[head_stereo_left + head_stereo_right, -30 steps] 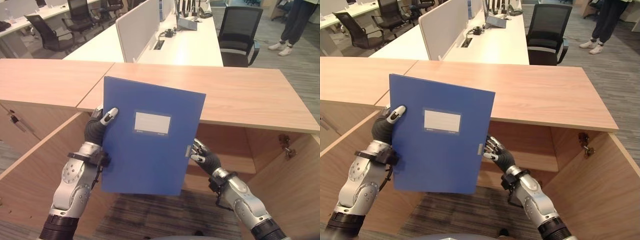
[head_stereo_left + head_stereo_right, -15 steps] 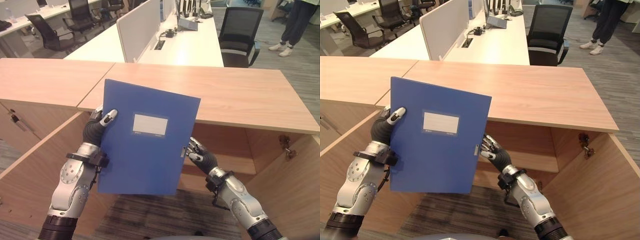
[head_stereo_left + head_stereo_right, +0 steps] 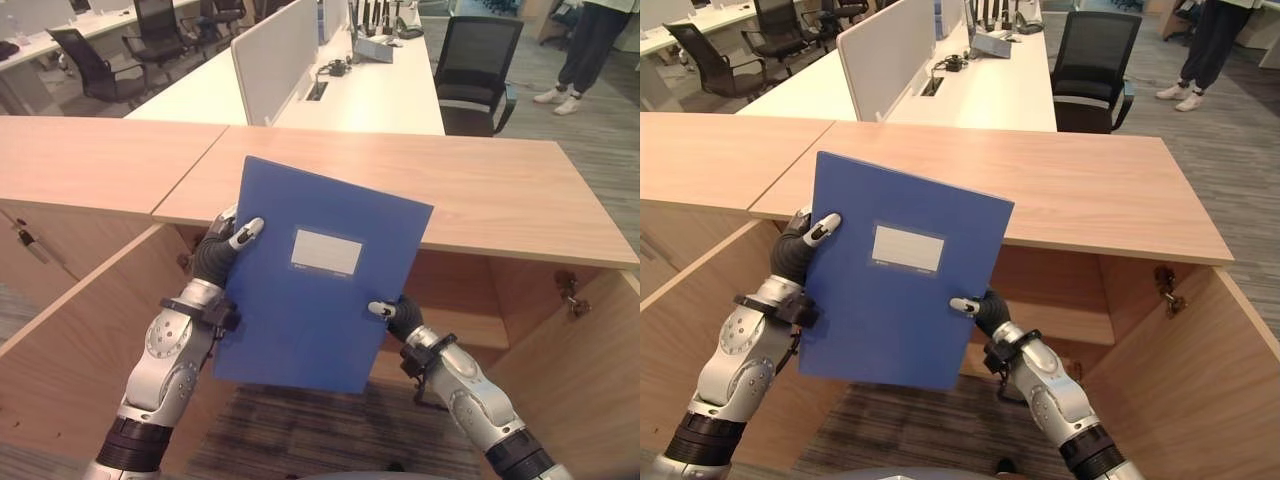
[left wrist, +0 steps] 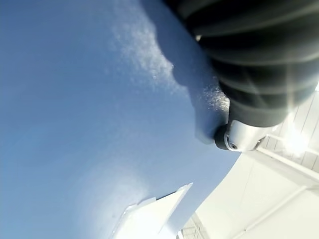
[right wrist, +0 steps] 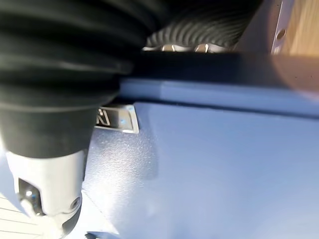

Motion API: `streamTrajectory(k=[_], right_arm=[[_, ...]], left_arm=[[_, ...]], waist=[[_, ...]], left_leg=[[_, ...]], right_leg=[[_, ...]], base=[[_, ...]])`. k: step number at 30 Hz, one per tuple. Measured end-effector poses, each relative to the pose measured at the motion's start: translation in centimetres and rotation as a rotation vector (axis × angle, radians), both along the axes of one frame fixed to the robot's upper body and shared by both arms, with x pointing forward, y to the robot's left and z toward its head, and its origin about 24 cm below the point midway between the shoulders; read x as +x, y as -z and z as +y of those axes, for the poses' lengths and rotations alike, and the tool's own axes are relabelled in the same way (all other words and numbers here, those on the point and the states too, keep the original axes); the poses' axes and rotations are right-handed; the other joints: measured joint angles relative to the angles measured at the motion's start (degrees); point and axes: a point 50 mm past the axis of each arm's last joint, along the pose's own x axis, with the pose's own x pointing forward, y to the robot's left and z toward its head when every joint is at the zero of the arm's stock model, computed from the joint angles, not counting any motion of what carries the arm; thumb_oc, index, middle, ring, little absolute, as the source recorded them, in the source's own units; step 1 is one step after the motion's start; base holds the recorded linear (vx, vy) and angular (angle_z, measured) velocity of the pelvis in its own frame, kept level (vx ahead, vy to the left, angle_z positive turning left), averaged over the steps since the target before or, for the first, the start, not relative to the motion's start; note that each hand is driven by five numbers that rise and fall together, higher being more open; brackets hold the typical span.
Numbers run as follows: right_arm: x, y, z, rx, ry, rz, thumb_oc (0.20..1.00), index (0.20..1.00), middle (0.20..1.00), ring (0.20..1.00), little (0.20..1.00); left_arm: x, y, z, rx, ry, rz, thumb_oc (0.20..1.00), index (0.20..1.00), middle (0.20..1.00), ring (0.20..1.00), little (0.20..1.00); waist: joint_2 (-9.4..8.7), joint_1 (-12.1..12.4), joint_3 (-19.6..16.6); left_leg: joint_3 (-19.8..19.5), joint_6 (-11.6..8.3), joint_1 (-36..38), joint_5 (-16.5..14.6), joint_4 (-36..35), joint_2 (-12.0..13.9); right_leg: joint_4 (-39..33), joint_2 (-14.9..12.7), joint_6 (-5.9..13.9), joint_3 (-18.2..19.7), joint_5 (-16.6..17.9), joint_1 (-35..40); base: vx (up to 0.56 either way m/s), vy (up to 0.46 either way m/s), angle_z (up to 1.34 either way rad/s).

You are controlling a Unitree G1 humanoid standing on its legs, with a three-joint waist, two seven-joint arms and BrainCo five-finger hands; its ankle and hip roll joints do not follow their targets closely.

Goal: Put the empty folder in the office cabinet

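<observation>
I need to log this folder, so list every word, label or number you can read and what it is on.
Folder, label: a pale rectangle, blank as far as can be seen.
Small print under the label: too small to read.
Metal tab at the folder's edge: bears a mark, too blurred to read.
Nothing else legible.

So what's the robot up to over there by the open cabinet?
It's holding a blue folder upright in front of itself with its left hand. The left hand grips the folder's left edge, thumb on the front cover, and the right hand is open around its right edge lower down. The folder is in the air in front of the wooden cabinet, whose doors stand open. It isn't inside yet.
</observation>
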Motion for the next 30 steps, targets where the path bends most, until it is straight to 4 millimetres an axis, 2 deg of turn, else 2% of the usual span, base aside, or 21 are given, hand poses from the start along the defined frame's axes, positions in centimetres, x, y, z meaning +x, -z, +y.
streamTrajectory(k=[10, 11, 30], right_arm=[[-0.01, 0.19, -0.17, -0.01, 0.006, 0.009, 1.0, 1.0, 1.0, 1.0, 1.0], [-0.04, 0.33, -0.27, -0.019, 0.004, 0.014, 0.2, 0.2, 0.2, 0.2, 0.2], [-0.02, 0.32, -0.68, -0.036, 0.002, 0.014, 0.2, 0.2, 0.2, 0.2, 0.2]], left_arm=[[0.42, -0.25, -0.65, 0.023, 0.026, -0.008, 0.2, 0.2, 0.2, 0.2, 0.2], [0.52, -0.44, -0.83, 0.038, 0.034, -0.018, 0.2, 0.2, 0.2, 0.2, 0.2], [0.72, -0.31, -0.76, 0.043, 0.035, -0.006, 0.2, 0.2, 0.2, 0.2, 0.2]], waist=[[-0.01, -0.99, -0.07], [-0.02, -0.93, -0.07], [-0.21, -0.75, -0.29]], left_leg=[[0.16, 0.0, 0.15, 0.0, 0.0, -0.01], [0.15, 0.0, 0.15, 0.0, 0.0, -0.01], [0.15, 0.0, 0.22, 0.01, 0.0, -0.02]], right_leg=[[0.12, 0.03, -0.04, 0.17, 0.1, 0.02], [0.12, 0.03, -0.04, 0.16, 0.11, 0.03], [0.13, 0.07, -0.08, 0.16, 0.16, 0.11]], base=[[0.0, 0.0, 0.0], [0.0, 0.0, 0.0], [0.0, 0.0, 0.0]])
